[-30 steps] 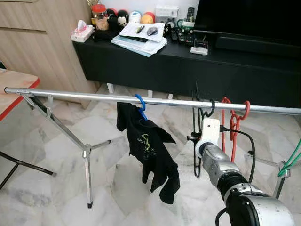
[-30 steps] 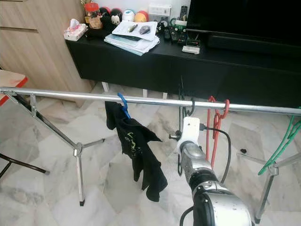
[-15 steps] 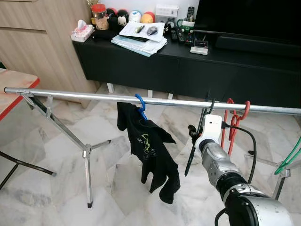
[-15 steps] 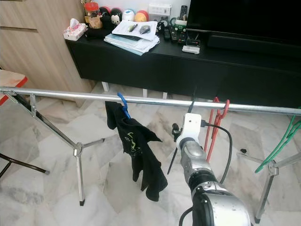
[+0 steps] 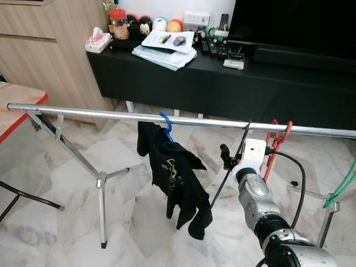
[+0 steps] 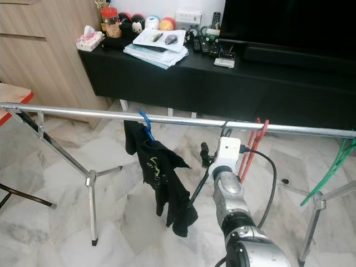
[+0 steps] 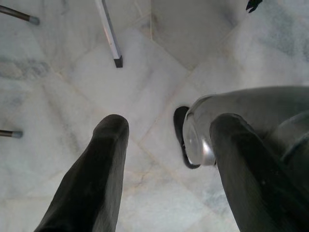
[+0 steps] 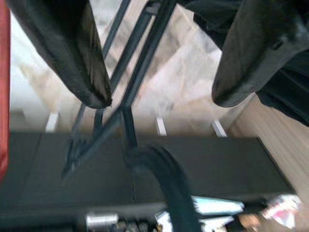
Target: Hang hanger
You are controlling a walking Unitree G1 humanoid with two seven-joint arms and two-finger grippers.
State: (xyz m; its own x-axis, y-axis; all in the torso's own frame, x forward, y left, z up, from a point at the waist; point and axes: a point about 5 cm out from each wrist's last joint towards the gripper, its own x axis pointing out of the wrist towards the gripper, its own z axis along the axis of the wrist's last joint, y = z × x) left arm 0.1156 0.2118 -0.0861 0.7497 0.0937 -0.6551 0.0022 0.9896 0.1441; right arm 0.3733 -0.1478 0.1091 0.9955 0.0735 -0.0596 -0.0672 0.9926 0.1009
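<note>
Black thin plastic hanger (image 5: 229, 177) hangs tilted under the long silver metal rail (image 5: 111, 114), its hook at the rail beside the red hangers (image 5: 276, 139); the right gripper (image 5: 225, 158) is next to it. I judge it light, stiff and a little slippery; the neck below the hook is the best hold.

Right wrist view: fingers (image 8: 72, 53) are spread, hanger between them, not pinched.

Left wrist view: left gripper (image 7: 166, 145) hangs idle, fingers apart, over the marble floor (image 7: 58, 72).
</note>
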